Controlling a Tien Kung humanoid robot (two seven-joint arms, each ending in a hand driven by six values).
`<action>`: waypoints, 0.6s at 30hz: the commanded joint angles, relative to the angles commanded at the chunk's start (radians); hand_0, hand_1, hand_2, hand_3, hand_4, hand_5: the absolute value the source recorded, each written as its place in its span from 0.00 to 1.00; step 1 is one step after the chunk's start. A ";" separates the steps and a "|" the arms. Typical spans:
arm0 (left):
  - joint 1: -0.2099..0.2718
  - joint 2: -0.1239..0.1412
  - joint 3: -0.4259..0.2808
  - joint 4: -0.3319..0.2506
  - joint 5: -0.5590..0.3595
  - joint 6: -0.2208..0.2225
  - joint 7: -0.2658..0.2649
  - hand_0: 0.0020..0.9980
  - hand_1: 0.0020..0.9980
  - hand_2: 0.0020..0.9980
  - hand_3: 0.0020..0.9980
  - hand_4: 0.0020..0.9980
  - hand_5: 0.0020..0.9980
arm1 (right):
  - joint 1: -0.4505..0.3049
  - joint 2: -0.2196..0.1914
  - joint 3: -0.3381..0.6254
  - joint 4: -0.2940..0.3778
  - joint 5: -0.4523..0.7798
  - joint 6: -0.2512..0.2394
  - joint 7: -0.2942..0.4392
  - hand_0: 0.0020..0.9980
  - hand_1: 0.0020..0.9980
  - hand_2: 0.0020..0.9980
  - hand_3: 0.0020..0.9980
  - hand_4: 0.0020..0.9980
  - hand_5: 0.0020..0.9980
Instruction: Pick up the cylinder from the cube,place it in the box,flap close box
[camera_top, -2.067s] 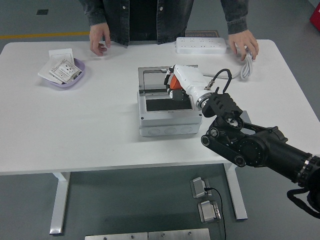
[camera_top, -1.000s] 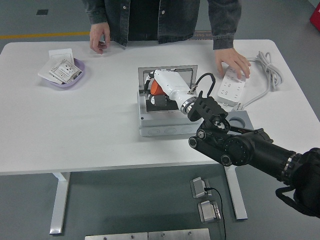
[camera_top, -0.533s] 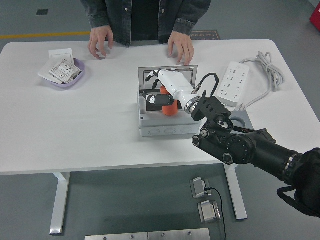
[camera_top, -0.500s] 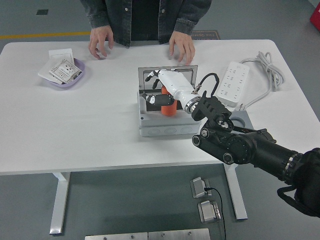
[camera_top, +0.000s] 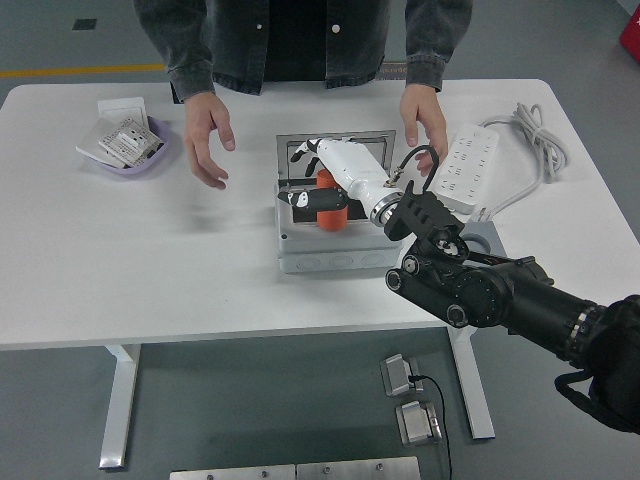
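My right hand (camera_top: 306, 180), white with black fingers, reaches from the lower right over the open grey box (camera_top: 300, 250) at the table's middle. Its fingers are open and apart around an orange cylinder (camera_top: 330, 208), which stands upright on top of the box, at the front rim of its opening. The box's lid (camera_top: 375, 145) stands open at the back. A grey block with a round hole (camera_top: 482, 238) lies just right of the box, partly hidden behind my black forearm. My left arm does not show.
A person stands at the far side, with one hand (camera_top: 208, 140) hovering left of the box and the other hand (camera_top: 424, 122) right of the lid. A white power strip (camera_top: 462, 165) with its cord lies at the right. A purple bowl of packets (camera_top: 125, 145) sits far left.
My hand carried the cylinder left and down onto the top of the box. The person moved the power strip to the right, then brought both hands forward to either side of the box.
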 joint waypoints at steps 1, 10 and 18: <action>0.001 0.000 0.003 0.000 -0.001 -0.001 0.000 0.64 0.67 0.63 0.70 0.65 0.13 | 0.002 -0.005 0.005 0.007 -0.006 0.002 -0.001 0.24 0.37 0.52 0.68 0.90 0.51; 0.002 -0.003 0.019 -0.001 -0.012 -0.010 0.000 0.64 0.66 0.62 0.69 0.65 0.13 | 0.057 -0.065 0.055 0.075 -0.046 0.022 -0.004 0.26 0.36 0.50 0.67 0.94 0.55; 0.005 -0.003 0.031 0.001 -0.024 -0.012 -0.001 0.64 0.66 0.62 0.69 0.65 0.13 | 0.057 -0.098 0.084 0.127 -0.061 0.038 -0.014 0.27 0.36 0.49 0.67 0.94 0.57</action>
